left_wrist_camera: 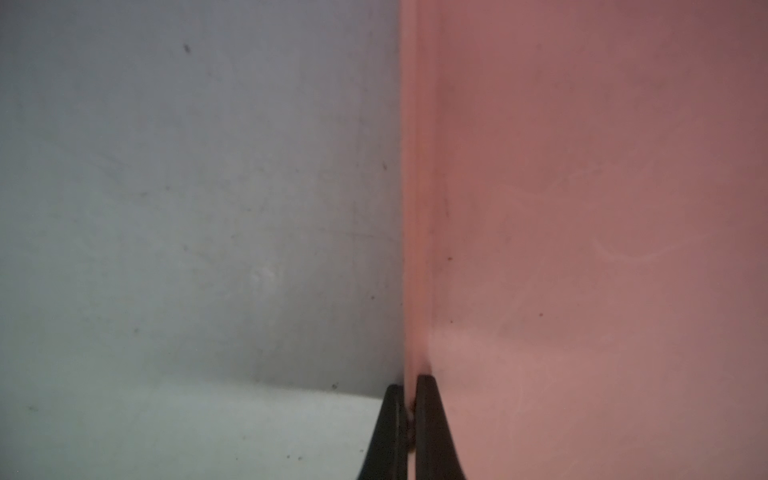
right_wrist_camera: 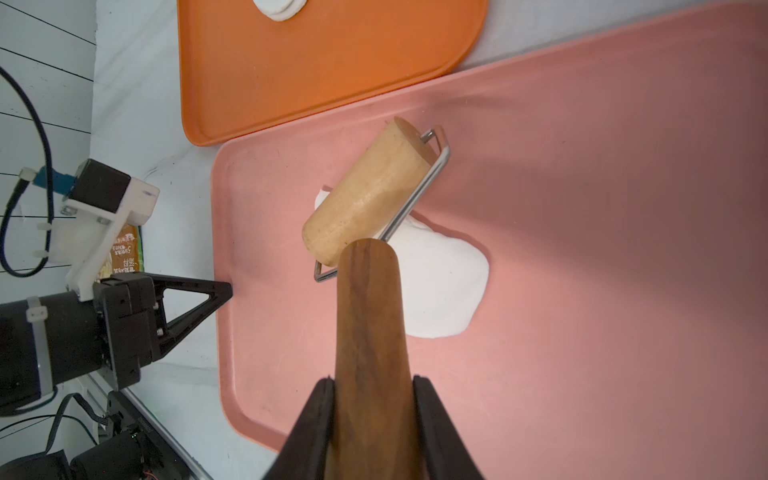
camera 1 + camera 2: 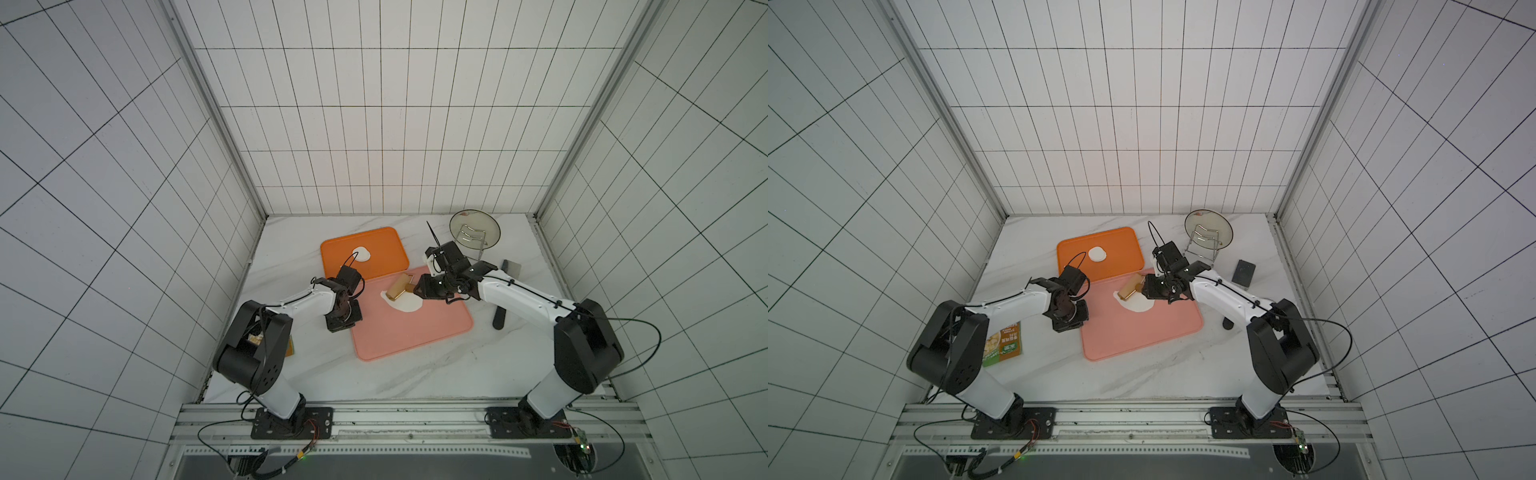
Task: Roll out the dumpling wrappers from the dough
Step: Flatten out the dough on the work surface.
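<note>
The dough (image 3: 406, 306) (image 3: 1138, 306) (image 2: 444, 286) lies as a thin uneven white sheet on the pink mat (image 3: 415, 336) (image 3: 1142, 332) (image 2: 582, 208). A wooden roller (image 3: 398, 289) (image 3: 1129, 289) (image 2: 370, 195) rests on the dough's far edge. My right gripper (image 3: 419, 286) (image 3: 1145, 289) (image 2: 374, 380) is shut on the roller's dark handle (image 2: 370, 311). My left gripper (image 3: 347, 326) (image 3: 1073, 324) (image 1: 409, 382) (image 2: 226, 289) is shut on the mat's left rim (image 1: 411, 249). Round dumpling wrappers (image 3: 361, 253) (image 3: 1097, 254) (image 2: 279, 8) lie stacked on the orange tray (image 3: 386, 249) (image 3: 1121, 249) (image 2: 332, 62).
A glass lid on a wire rack (image 3: 473, 230) (image 3: 1208, 230) stands at the back right. A dark scraper (image 3: 510, 268) (image 3: 1244, 272) lies right of the mat, partly under my right arm. A printed box (image 3: 1005, 343) sits under my left arm.
</note>
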`<state>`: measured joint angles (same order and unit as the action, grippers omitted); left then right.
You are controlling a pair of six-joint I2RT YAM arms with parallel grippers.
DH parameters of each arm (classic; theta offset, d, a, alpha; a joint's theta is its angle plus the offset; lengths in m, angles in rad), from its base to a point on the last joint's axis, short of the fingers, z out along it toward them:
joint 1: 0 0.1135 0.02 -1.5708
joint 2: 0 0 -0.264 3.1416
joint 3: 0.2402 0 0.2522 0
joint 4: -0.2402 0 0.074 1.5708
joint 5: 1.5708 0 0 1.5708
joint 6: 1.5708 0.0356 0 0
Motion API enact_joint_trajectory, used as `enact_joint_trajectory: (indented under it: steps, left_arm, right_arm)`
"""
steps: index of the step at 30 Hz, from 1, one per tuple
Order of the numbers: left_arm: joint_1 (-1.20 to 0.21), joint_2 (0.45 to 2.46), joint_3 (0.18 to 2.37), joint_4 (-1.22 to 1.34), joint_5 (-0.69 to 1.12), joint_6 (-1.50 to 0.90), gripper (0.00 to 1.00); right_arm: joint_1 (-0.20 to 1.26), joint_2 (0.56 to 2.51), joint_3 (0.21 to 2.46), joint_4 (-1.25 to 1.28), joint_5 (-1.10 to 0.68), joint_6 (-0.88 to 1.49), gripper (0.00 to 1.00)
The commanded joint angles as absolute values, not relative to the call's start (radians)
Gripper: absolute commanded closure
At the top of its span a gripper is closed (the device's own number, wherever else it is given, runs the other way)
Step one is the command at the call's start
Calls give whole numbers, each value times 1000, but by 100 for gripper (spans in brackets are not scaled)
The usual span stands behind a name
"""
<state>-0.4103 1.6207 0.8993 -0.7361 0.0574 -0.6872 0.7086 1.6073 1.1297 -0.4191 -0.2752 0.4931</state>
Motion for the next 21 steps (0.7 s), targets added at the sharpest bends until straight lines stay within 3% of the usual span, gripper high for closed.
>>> enact_joint_trajectory:
  steps: [1, 14, 21]
  left_arm:
    - [-397, 1677, 885, -678, -3, -687, 100]
    - [-393, 1676, 882, -676, -1, -686, 100]
    - [-393, 1677, 881, -678, 1, -686, 100]
  right_arm:
    - [720, 1583, 1009, -547, -243, 465, 100]
    - [608, 1418, 800, -588, -275, 459, 100]
    - [614, 1517, 864, -480, -298, 508, 100]
